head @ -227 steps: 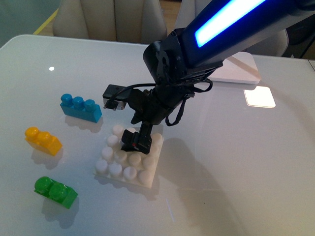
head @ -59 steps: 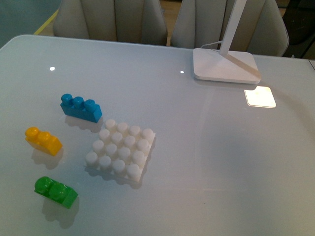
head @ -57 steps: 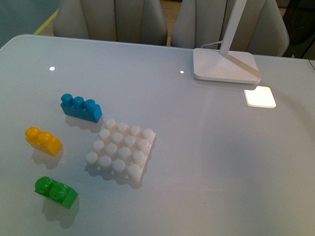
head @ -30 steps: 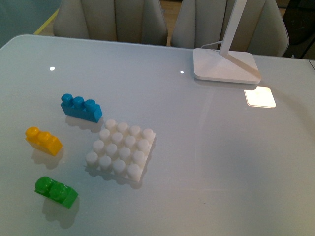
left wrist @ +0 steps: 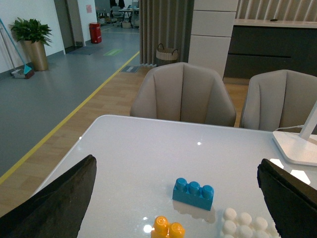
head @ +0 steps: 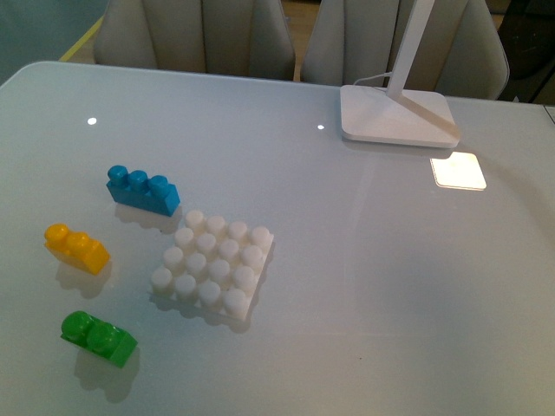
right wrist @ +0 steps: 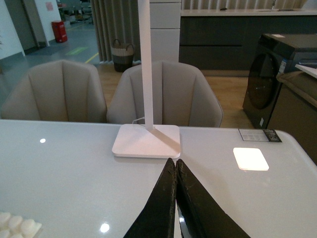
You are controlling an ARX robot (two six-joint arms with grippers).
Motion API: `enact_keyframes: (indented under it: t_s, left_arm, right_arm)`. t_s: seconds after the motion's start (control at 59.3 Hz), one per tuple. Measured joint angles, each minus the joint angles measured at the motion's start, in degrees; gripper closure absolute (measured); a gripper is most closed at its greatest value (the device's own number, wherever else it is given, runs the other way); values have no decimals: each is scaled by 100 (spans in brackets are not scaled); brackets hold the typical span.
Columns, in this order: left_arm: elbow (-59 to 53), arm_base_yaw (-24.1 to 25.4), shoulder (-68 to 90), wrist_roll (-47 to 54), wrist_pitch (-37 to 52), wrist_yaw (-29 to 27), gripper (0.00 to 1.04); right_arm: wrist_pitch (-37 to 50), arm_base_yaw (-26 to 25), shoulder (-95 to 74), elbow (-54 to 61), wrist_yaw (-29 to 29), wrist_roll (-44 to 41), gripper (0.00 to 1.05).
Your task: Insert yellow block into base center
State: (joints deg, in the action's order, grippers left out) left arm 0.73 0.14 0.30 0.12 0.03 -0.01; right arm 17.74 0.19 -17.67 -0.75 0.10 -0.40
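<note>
Front view has no arm in it now: the arm that stood over the base a few seconds back has pulled away, leaving the plate nudged slightly towards the bricks and carrying nothing. Nothing on the counter has stirred in the last second. The yellow block lies untouched left of the base, between the blue brick and the green brick, apart from both. The left fingers are spread wide and empty; the right fingers are pressed together. The pick-up looks yet to begin, and the left arm seems better placed.
</note>
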Motion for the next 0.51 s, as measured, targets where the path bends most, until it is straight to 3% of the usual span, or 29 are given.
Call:
enact_keyframes:
  t_s: [0.404, 0.506]
  left_arm:
    - [0, 0, 0, 0, 0, 0, 7]
    - [0, 0, 0, 0, 0, 0, 7]
  right_arm:
    - [-756, 0, 752, -2, 0, 0, 103]
    - [-1720, 0, 1646, -2, -2, 0, 103]
